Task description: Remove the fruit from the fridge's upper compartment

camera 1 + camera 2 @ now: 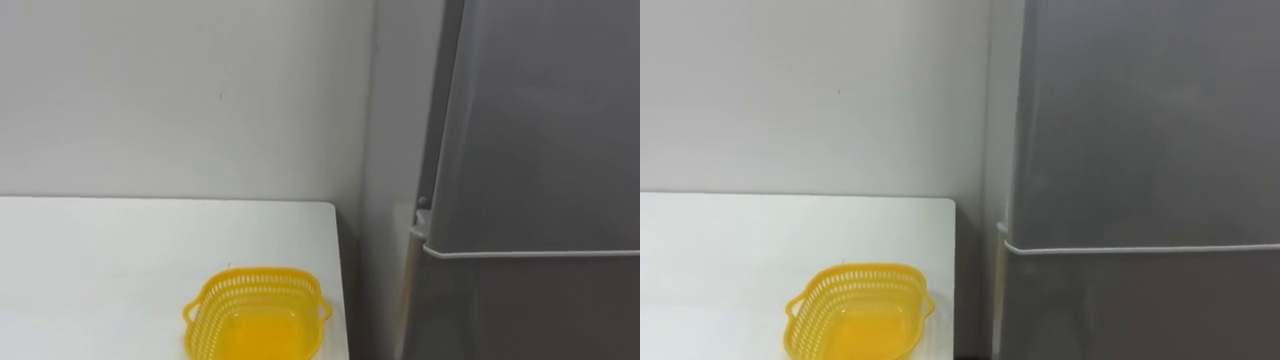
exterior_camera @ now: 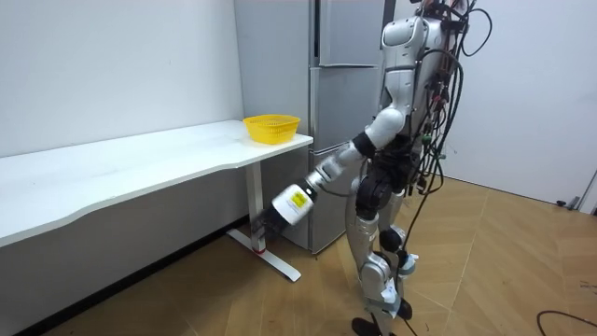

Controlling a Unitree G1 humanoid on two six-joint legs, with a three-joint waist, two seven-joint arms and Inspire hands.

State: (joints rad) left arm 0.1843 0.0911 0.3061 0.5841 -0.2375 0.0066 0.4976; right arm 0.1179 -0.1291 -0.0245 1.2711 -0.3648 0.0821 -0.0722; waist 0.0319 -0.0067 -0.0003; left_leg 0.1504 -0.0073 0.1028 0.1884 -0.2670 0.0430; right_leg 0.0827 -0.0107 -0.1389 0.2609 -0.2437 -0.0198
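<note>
The robot wears pale silver-white shells on shoulder, arm and legs, with black joints between them. A thick bundle of black cables hangs down its back, with a few red strands at its 12 o'clock end. The grey forearm ends in a dark left hand (image 2: 272, 222) bearing a white, yellow-marked tag.
</note>
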